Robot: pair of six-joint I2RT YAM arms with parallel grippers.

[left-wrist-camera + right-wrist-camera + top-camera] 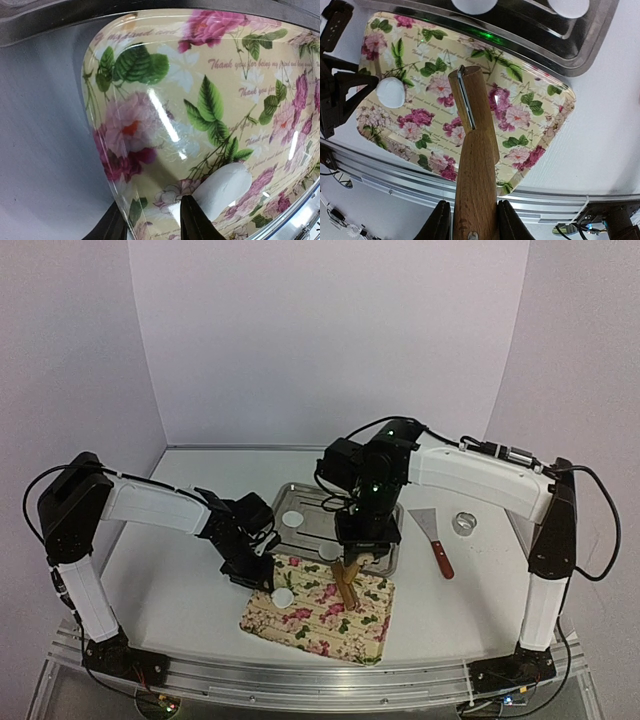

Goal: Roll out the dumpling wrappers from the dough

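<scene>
Top: left claw [266,578] at the floral tray's [330,632] left edge, right claw [354,553] over its middle. Left wrist: jaws parted, holding nothing, dumpling wrapper [222,187] lying just off the right fingertip [194,220]. Right wrist: claw clamped on rolling pin [475,150], wrapper ahead-left of it; looks like hand-over to rolling, so next left backs off, pin goes flat onto wrapper.

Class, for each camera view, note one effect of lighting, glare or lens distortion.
Left wrist: white glare streaks cross the glossy floral tray, whose rim bows strongly. Right wrist: the rolling pin looms large near the lens; a green glint sits on the metal tray. Top external: even light, soft shadows.
</scene>
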